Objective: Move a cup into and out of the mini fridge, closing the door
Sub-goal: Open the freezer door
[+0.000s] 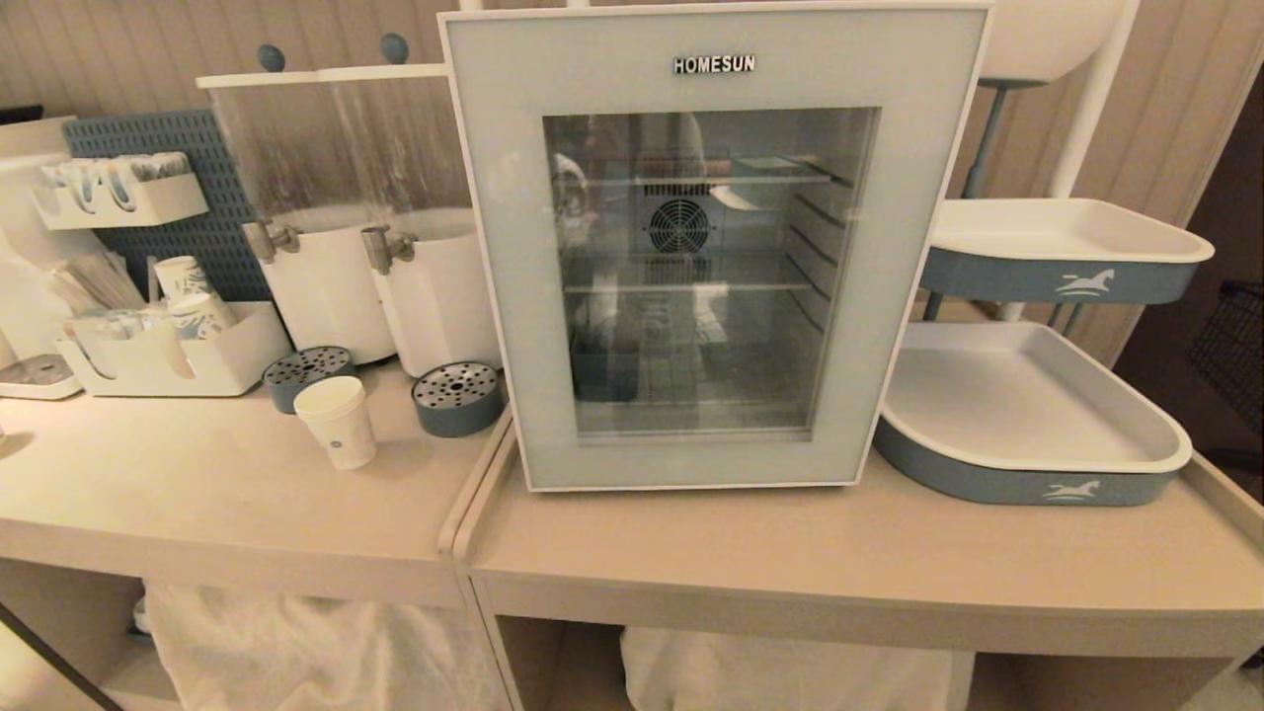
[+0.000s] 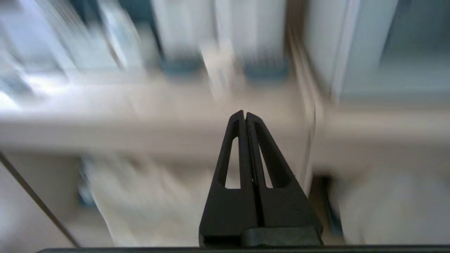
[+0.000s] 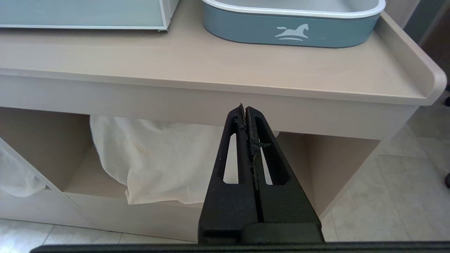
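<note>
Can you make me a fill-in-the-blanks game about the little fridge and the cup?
1. The fridge door is ____.
2. The cup stands on the counter, to the ____ of the fridge in the head view.
3. The tray next to the fridge has a white ____ printed on its side.
4. The left gripper and the right gripper are both ____, holding nothing.

Missing words: closed; left; horse; shut
</note>
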